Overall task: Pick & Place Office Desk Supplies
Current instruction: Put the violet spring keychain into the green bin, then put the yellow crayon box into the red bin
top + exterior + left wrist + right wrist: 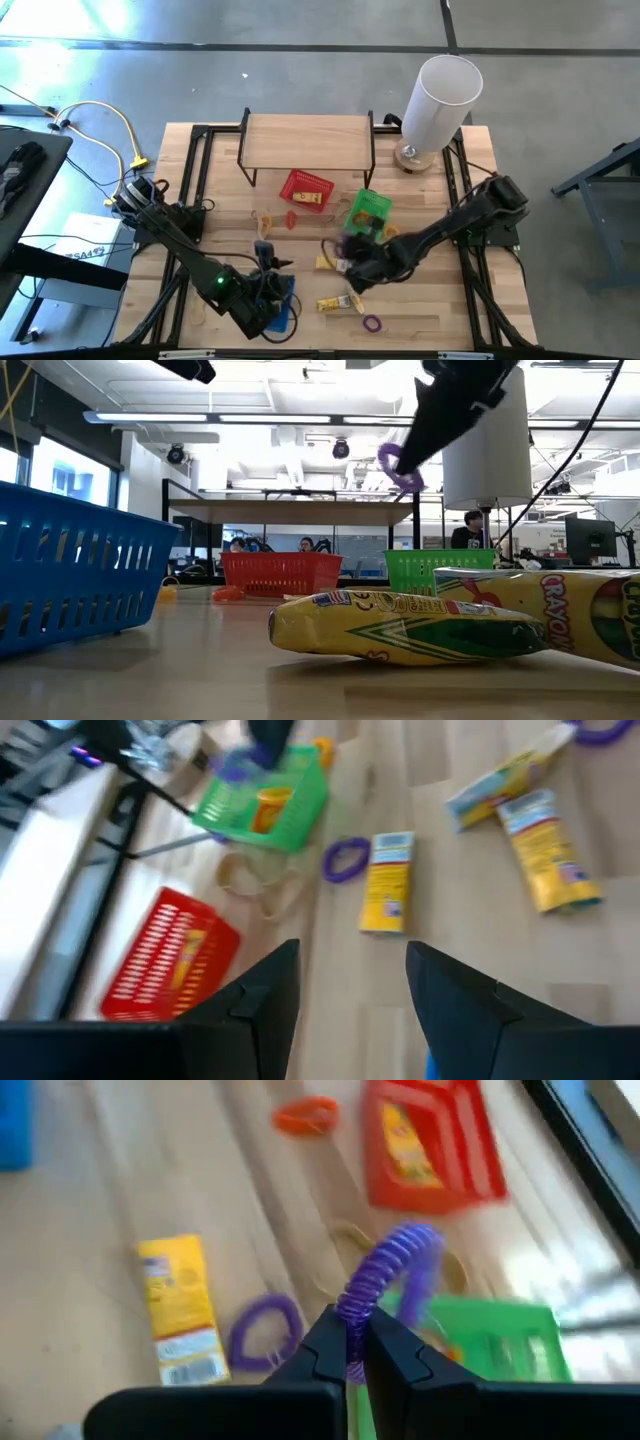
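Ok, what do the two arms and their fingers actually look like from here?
Both arms are dark, near-black jointed links. The left arm shows a small green light near its wrist, and a cable bundle hangs by the left gripper. Its fingers are broad, flat black plates with angled tips. The right gripper has narrower black fingers, tapered at the tips.

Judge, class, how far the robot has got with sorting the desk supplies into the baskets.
Done: a yellow box lies in the red basket, and an orange item sits in the green basket. In hand: the right gripper is shut on a purple coil near the green basket. The left gripper is open and empty. Left: three crayon boxes and purple loops on the table.
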Robot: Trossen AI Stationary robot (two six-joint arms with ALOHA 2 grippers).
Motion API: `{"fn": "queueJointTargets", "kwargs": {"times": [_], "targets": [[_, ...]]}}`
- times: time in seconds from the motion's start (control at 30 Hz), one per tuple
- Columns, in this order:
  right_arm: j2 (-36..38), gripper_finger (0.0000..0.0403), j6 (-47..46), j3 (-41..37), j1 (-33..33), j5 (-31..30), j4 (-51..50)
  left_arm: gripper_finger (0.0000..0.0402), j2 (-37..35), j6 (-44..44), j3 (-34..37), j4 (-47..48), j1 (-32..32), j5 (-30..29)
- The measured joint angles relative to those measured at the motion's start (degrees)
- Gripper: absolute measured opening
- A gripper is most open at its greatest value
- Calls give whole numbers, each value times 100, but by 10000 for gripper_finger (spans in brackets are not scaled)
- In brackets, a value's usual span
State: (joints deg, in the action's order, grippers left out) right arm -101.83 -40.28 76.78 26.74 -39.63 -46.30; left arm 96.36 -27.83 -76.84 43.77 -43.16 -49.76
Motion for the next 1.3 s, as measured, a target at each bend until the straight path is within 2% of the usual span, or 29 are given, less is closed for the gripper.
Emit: {"fn": "queueJointTargets", "kwargs": {"times": [0.17, 0.27, 0.5, 0.73, 0.9, 1.03, 1.3], "targets": [[308, 6, -1005, 4, -146, 5, -1309, 174, 0, -2, 0, -293, 0, 199], [365, 7, -1174, 0, -458, 619, -1832, 174, 0, -2, 0, -457, 0, 291], [234, 8, -383, -1, -1229, 1386, -1430, 174, 2, -6, 0, -570, 0, 643], [-78, 8, -337, -3, -1706, 2129, -1414, 174, 2, -244, 4, -569, -13, 654], [-358, 11, -303, -5, -1979, 2163, -1483, 174, 2, -397, 5, -568, -57, 654], [-523, 40, -162, -5, -2042, 2202, -1522, 174, 2, -413, 9, -570, -140, 656], [-484, 160, -145, -5, -1991, 2028, -1771, 174, 2, -411, 9, -569, -184, 651]]}}
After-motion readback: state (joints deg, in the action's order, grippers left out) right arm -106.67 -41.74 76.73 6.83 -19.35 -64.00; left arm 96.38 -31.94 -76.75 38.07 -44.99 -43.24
